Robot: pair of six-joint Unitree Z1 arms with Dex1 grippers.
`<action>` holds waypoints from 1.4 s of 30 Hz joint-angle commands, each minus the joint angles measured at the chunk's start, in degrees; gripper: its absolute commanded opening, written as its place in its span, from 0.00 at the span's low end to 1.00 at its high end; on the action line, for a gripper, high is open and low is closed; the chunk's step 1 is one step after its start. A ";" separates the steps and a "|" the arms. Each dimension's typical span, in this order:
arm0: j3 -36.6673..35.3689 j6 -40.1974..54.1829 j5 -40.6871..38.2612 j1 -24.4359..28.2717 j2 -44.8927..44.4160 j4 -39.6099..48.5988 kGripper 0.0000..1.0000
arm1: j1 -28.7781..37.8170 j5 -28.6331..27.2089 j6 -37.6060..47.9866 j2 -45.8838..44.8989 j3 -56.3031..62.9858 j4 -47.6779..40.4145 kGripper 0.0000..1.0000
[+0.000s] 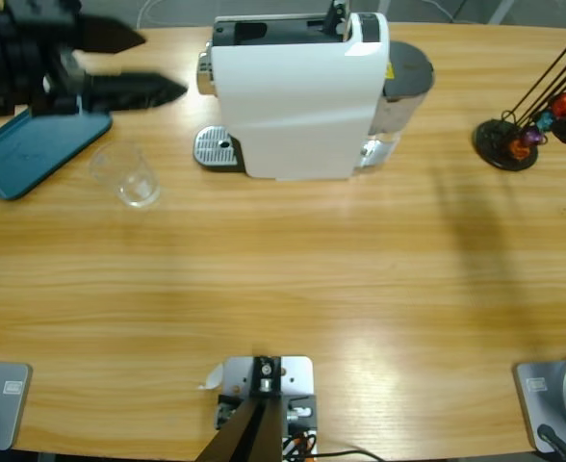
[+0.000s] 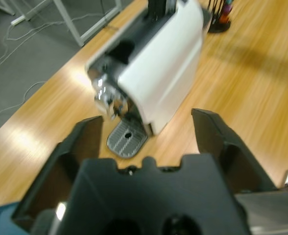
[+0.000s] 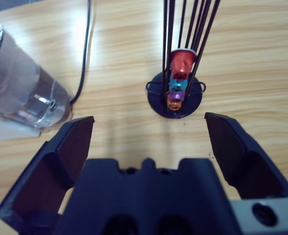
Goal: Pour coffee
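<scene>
Left pincer: the left gripper is hovering released over the table's far left corner, jaws spread wide and holding nothing, aimed toward the coffee machine.
Its line of sight: the left wrist view is looking straight along the jaws [no contact] at the machine's spout and the drip tray below it, likely lining up for an approach.
Glass: a clear tumbler is standing upright left of the coffee machine, just beside the teal tray and apart from the drip tray; it is looking empty.
Coffee: none is showing anywhere, neither in the tumbler nor under the spout, so pouring is not yet begun.
Right pincer: the right gripper is also hanging released, empty, right of the machine.
Capsule stand: the wire rack is holding coloured capsules stacked between its rods, directly ahead of the right jaws, untouched.
</scene>
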 commanded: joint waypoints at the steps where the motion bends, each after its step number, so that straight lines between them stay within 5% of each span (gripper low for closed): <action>1: 4.65 1.70 5.23 -1.28 -3.36 0.86 1.00 | -3.33 0.89 -0.82 12.52 7.07 -15.21 0.83; 18: 3.90 0.99 5.74 -1.63 -3.21 0.50 1.00 | -11.45 2.92 -2.67 12.91 13.19 -29.78 0.60; 42: 4.06 0.94 5.91 -1.81 -2.68 0.29 1.00 | -14.00 4.43 -3.20 17.51 14.03 -34.60 0.38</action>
